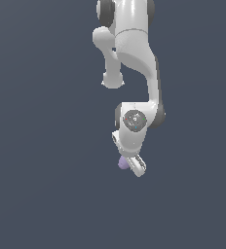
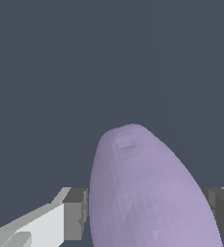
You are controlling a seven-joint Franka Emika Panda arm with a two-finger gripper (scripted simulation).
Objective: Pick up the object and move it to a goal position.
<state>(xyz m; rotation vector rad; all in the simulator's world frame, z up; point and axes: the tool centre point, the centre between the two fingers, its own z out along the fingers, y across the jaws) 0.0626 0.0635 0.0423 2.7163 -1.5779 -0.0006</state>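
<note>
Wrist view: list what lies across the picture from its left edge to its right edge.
Pale finger pad → lavender object filling the gap between the jaws → other finger pad. Plain dark ground lies behind all three.

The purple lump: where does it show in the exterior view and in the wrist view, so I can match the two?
Exterior view: the purple lump peeks out low at centre, on the exterior view's left of the gripper.
Wrist view: the lump fills the foreground between the two grey fingers.
Shared landmark: the gripper itself.
</note>
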